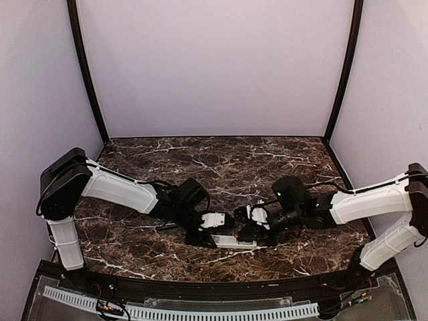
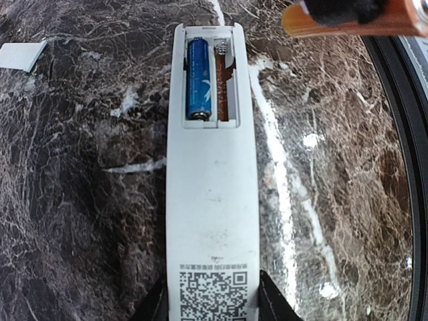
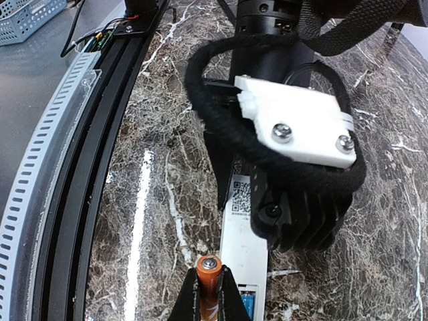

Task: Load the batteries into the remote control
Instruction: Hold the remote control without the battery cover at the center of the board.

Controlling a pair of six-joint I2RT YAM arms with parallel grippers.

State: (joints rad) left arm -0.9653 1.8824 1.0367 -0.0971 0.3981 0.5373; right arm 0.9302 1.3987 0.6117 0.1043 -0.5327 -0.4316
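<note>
Remote control (image 2: 210, 200) back-up on dark marbled bench (image 1: 221, 160), clamped by left end effector (image 2: 214, 302); blue battery (image 2: 198, 77) seated. Right end effector (image 3: 208, 289) grips orange battery (image 3: 208, 266). Lilac walls (image 1: 214, 67).

**Soft Overhead Light, Shiny Stone**

Even, diffuse light falls from above; shadows stay faint. The polished tabletop (image 3: 140, 221) throws back white glare streaks. Close to the left wrist lens, the orange battery (image 2: 401, 20) blurs.

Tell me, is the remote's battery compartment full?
Half full. The blue battery sits in one bay of the remote control; the other is bare, the orange battery in the right gripper.
</note>
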